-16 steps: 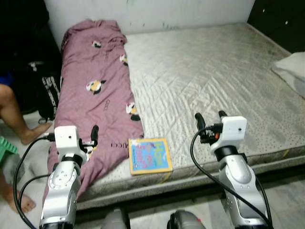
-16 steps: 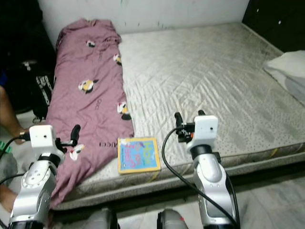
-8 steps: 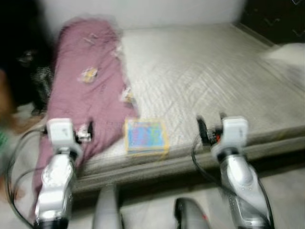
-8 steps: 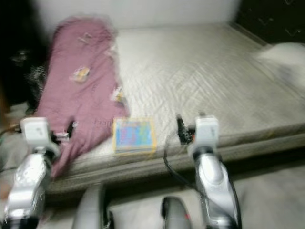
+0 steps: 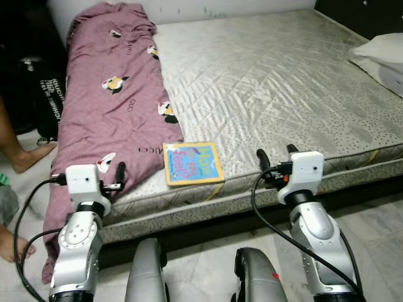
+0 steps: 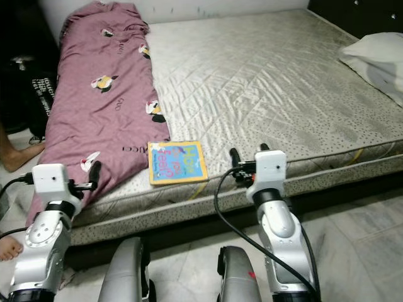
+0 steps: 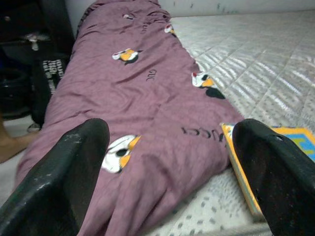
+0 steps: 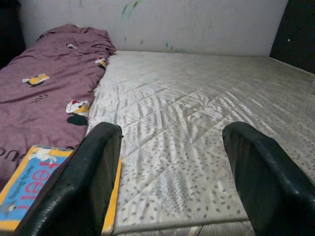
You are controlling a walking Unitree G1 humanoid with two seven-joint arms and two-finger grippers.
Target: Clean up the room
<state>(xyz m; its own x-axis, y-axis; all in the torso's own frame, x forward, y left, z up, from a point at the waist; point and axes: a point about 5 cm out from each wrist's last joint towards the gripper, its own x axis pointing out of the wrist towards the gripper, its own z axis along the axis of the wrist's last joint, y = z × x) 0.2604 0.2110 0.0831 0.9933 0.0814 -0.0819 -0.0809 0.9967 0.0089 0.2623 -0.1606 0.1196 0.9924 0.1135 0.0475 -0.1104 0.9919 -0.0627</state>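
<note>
A book lies at the mattress's front edge, touching the pink blanket along its left edge. Left gripper and right gripper hover released before that edge.

I see a bare mattress in pale grey quilted fabric with small dark specks, taking up most of the space ahead of me. Its near edge sits on a low dark base, just above a floor of light marbled tiles. Behind the mattress the wall is off-white with a few greenish marks. A dark cabinet stands at the far right corner. To the left the room falls into deep shade. The light is even and falls softly across the quilting.
</note>
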